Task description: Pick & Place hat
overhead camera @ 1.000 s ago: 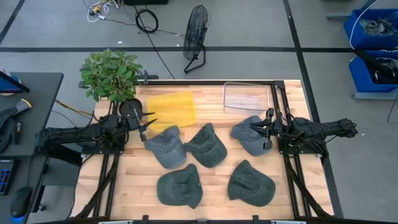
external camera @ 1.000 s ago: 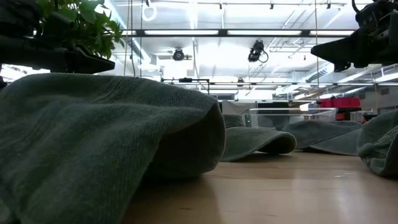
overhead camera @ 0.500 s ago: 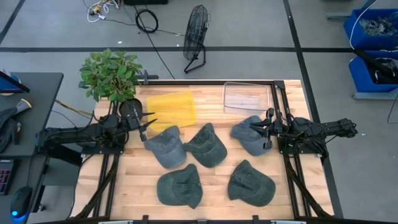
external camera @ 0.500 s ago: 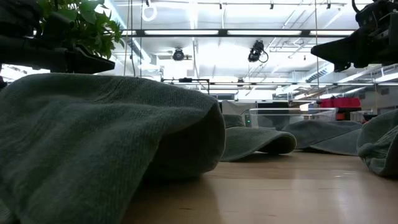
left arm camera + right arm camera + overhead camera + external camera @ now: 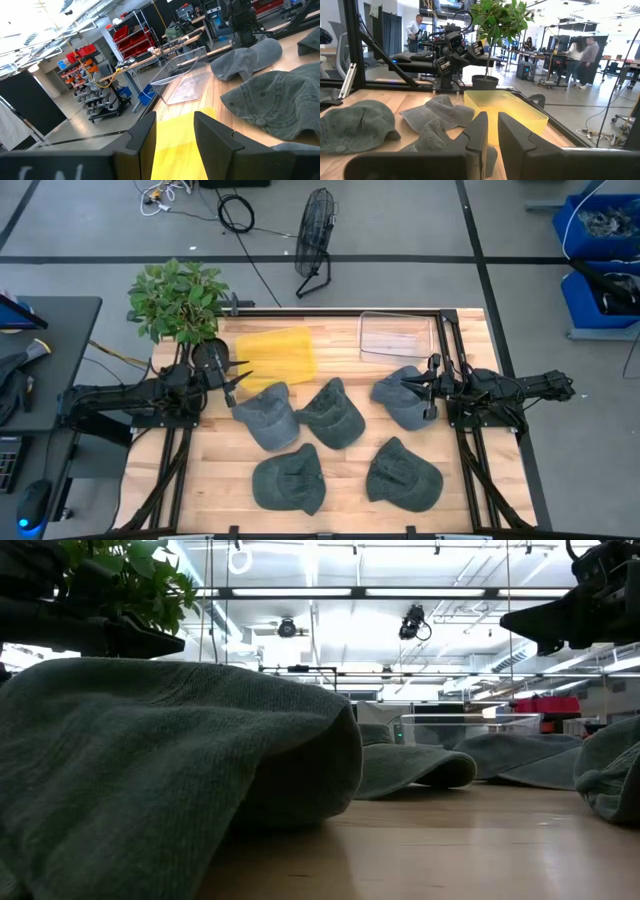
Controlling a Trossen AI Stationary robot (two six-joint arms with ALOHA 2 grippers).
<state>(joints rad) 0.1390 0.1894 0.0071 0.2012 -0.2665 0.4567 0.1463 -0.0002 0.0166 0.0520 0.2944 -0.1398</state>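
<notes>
Hats, five grey ones, are lying on the table (image 5: 340, 480) from above; we are seeing no change from before, one hat (image 5: 402, 395) just beside the right gripper (image 5: 428, 386). Left gripper (image 5: 229, 378) is hovering by the yellow bin (image 5: 275, 356). Wrist views: both jaws slightly parted, holding nothing.

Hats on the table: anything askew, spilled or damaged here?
Nothing stands out. Five grey-green hats lie loose on the wooden table, none in the yellow bin or the clear bin. The left gripper and the right gripper both hang open near the hats, holding nothing.
</notes>
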